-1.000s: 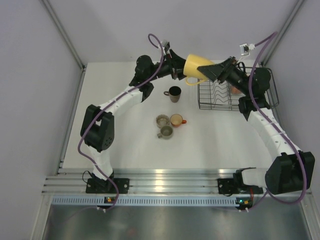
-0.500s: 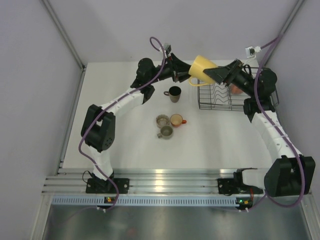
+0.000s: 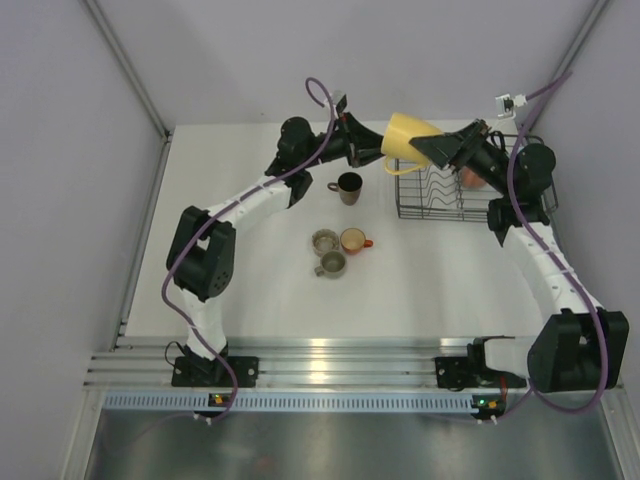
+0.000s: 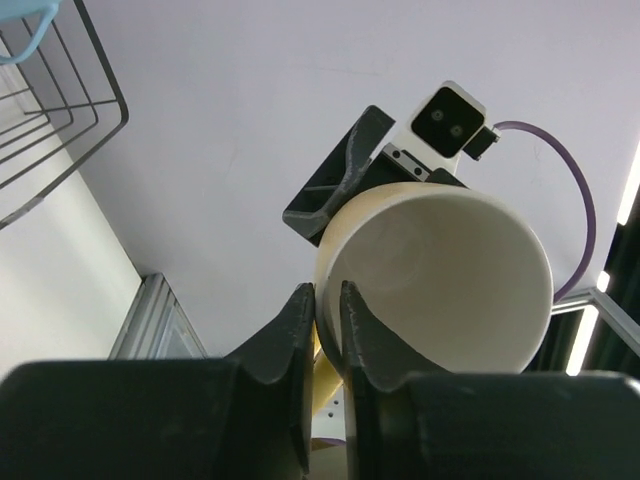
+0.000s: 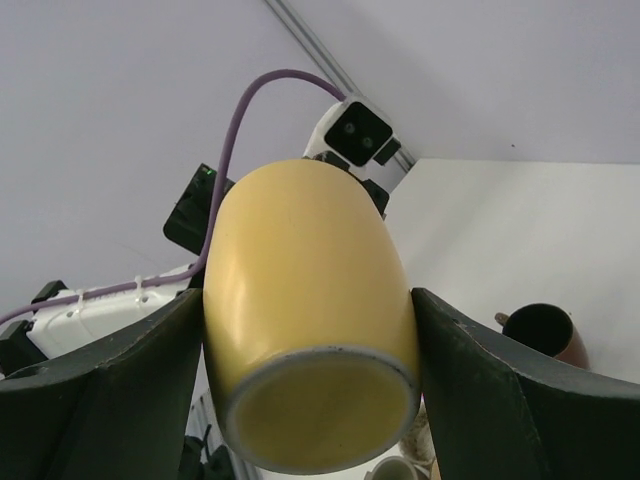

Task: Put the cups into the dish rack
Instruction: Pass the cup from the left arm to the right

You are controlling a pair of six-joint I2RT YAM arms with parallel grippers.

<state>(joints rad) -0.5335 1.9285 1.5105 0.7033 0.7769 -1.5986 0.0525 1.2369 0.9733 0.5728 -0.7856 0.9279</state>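
NEAR: 4 cups wait on the table (image 3: 250, 280), dark brown cup (image 3: 349, 186) farthest | MID: yellow cup (image 3: 405, 137) airborne, tipped sideways at dish rack (image 3: 430, 215) left edge, likely a handover to the rack-side arm | left gripper (image 4: 328, 300) narrow, pinching rim | right gripper (image 5: 310, 330) wide, pressing both flanks | CUP: glossy, rounded, cream inside

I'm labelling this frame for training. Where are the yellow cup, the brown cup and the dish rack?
yellow cup (image 3: 408, 134): top view, on its side wall.
brown cup (image 3: 349, 185): top view, on its open mouth.
dish rack (image 3: 432, 186): top view, on its wire dividers.
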